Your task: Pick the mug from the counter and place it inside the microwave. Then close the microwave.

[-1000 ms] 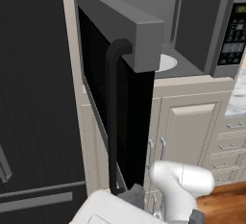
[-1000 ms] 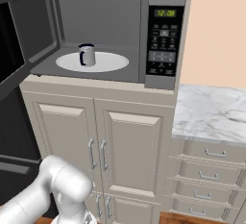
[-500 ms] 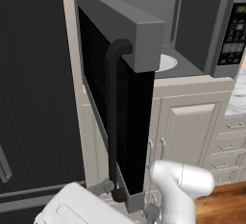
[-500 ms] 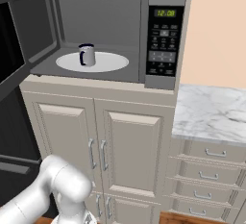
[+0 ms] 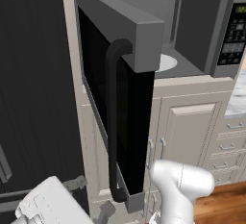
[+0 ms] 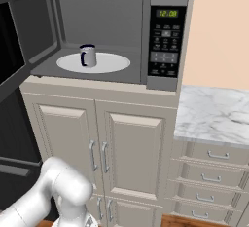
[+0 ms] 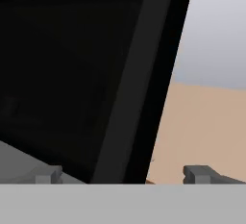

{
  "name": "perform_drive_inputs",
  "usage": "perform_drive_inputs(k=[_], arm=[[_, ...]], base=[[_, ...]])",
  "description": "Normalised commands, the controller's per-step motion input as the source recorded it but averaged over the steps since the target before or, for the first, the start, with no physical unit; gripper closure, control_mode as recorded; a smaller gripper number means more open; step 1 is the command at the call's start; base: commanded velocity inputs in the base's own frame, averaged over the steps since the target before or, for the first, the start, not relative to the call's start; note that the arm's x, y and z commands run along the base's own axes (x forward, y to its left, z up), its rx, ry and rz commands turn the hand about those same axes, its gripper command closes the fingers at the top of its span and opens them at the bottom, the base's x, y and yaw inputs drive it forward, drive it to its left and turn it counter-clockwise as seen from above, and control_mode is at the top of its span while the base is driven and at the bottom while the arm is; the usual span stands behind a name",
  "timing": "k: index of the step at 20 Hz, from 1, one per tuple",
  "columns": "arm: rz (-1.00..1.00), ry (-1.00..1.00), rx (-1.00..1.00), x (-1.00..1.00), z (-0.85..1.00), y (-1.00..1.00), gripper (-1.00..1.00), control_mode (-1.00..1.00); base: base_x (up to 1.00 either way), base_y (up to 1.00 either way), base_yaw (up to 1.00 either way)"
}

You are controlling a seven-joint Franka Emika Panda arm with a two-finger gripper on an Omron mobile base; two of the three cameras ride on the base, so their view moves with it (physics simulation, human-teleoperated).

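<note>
Since the earlier frames the arm's white wrist housing has swung further up into the left base view at seven o'clock, while the mug and the door have not shifted. Low in that view the gripper (image 5: 91, 196) shows as two grey fingers under the door's bottom edge, spread wide with nothing between them; in the hand view both tips sit far apart at the bottom, the black door glass at ten o'clock and a tan wall at four o'clock.

In the right base view the mug (image 6: 88, 55) stands upright on the pale turntable (image 6: 109, 64) inside the microwave (image 6: 168, 36), at about eleven o'clock. From the left base view the open door (image 5: 122, 98) hides the mug completely, and its curved bar handle (image 5: 113, 122) runs down the front. At three o'clock the counter (image 6: 214, 116) is cut off by the frame edge.
</note>
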Motion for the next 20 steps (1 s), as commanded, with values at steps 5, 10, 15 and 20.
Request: perform_drive_inputs(k=[5, 10, 15, 20], arm=[[-0.11, -0.06, -0.03, 0.3, -0.15, 0.26, -1.0, -1.0], [-0.07, -0.02, -0.01, 0.12, -0.04, 0.11, -1.0, -1.0], [0.01, 0.0, 0.0, 0.08, 0.0, -0.35, -1.0, -1.0], [0.02, 0.03, 0.0, 0.13, 0.01, -0.14, -1.0, -1.0]], base=[[0.0, 0.0, 0.0], [0.0, 0.0, 0.0], [0.0, 0.0, 0.0], [0.0, 0.0, 0.0]])
